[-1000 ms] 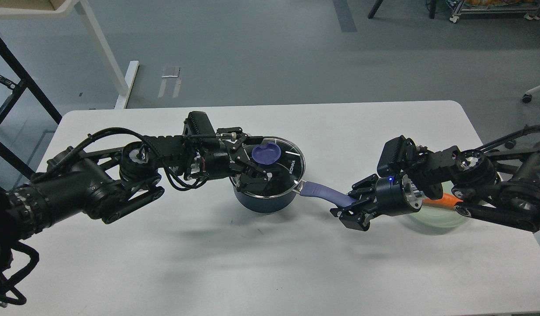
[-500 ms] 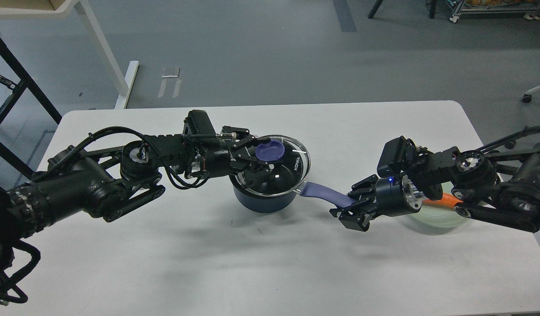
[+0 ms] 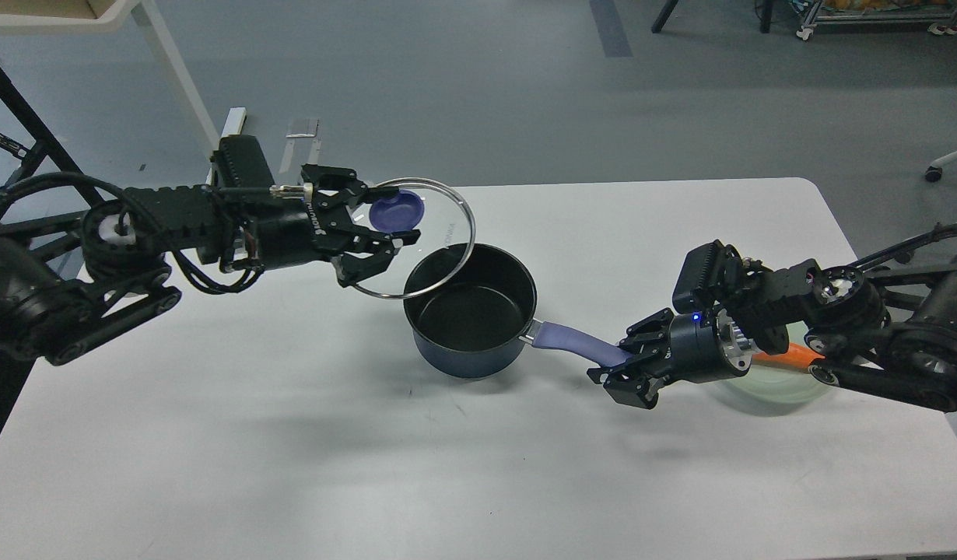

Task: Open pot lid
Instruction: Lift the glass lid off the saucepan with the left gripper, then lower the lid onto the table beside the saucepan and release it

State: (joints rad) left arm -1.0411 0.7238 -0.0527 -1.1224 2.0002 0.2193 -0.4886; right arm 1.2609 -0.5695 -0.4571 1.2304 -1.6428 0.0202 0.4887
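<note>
Standing open near the middle of the white rounded bench [image 3: 478, 482]: dark navy round saucepan with a black inside [image 3: 471, 315], its long purple-blue handle [image 3: 576, 344] running out to the right. Far end of that handle swallowed by the right pincer [image 3: 625, 367], clamped on it; hole at the tip hidden there. Fingers of this pincer dark and crowded together, hard to separate by eye.

Lifted clear of the saucepan, up and to its left: round clear glass lid with a metal rim [image 3: 439, 241], tilted, lower right edge overlapping the saucepan's far-left rim in this view. Purple-blue round knob [image 3: 397, 210] held in the left pincer [image 3: 385, 222], closed around it; knob's top and bottom edges covered by black fingers. White lettering on the glass too small to read.

Behind the right arm: pale green glass plate [image 3: 774, 389], mostly covered, with only a short orange stretch of carrot [image 3: 790, 355] showing. Left arm cut off at the picture's left edge, right arm at the right edge.
</note>
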